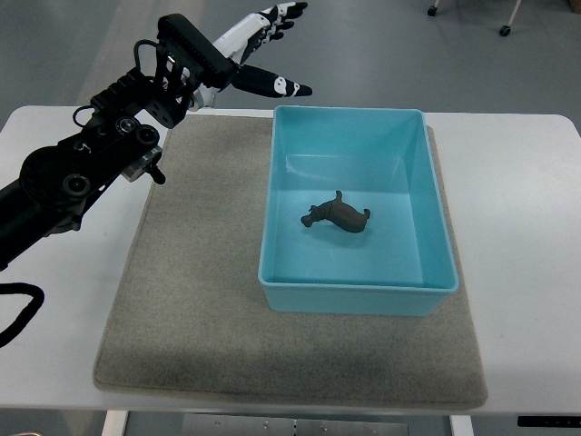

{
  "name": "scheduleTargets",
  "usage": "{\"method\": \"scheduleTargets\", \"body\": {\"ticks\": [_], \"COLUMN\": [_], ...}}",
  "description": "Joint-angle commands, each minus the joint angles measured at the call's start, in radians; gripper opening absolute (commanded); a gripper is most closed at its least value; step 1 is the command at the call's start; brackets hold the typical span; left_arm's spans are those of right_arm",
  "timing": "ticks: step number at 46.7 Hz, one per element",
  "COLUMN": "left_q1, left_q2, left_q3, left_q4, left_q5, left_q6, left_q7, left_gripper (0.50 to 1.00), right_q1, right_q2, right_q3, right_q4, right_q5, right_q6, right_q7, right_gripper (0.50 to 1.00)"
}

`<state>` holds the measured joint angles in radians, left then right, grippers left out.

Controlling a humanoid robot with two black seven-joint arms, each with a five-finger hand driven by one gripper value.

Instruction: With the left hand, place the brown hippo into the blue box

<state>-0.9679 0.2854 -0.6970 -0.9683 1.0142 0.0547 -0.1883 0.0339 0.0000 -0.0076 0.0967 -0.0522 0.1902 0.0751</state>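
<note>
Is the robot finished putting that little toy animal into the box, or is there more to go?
It looks finished. The brown hippo already lies on the floor of the blue box. The left hand holds nothing; its fingers are spread, raised beyond the far edge of the table. Nothing seems left except perhaps pulling the arm back.

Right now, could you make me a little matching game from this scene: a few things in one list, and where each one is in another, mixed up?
Things:
1. toy hippo
2. blue box
3. left hand
4. grey mat

Places:
A. lying flat on the white table
B. raised above the table's far edge, fingers spread, holding nothing
C. on the floor of the box
D. standing on the mat

Pairs: 1-C, 2-D, 3-B, 4-A
</note>
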Motion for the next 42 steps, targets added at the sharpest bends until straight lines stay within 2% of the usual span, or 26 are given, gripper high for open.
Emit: {"method": "scheduleTargets", "body": {"ticks": [1,11,20,27,33,42], "left_q1": [0.009,0.026,0.043,0.043,0.057,0.080], "left_q2": [0.008,0.047,0.057,0.063,0.089,0.124], "left_q3": [-0.030,-0.029,-0.030,-0.032,-0.032,-0.033], "left_q4": [0.019,0.026,0.034,0.094,0.129,0.131], "left_q5": [-0.123,-0.302,-0.413,-0.531,-0.733,-0.844], "left_q6": [0.083,0.208,0.247,0.243,0.218,0.131], "left_q7": [0.001,0.001,0.003,0.003,0.003,0.003], "left_gripper": [0.992,0.992,0.992,0.992,0.992,0.994], "right_q1": [0.000,0.000,0.000,0.000,0.000,0.000], "right_q2": [0.000,0.000,0.000,0.000,0.000,0.000], "right_q3": [0.000,0.000,0.000,0.000,0.000,0.000], "right_q4": [0.000,0.000,0.000,0.000,0.000,0.000], "right_q5": [0.000,0.000,0.000,0.000,0.000,0.000], "right_q6": [0.000,0.000,0.000,0.000,0.000,0.000], "right_q7": [0.000,0.000,0.000,0.000,0.000,0.000], "right_gripper": [0.936,0.936,0.936,0.936,0.936,0.936]}}
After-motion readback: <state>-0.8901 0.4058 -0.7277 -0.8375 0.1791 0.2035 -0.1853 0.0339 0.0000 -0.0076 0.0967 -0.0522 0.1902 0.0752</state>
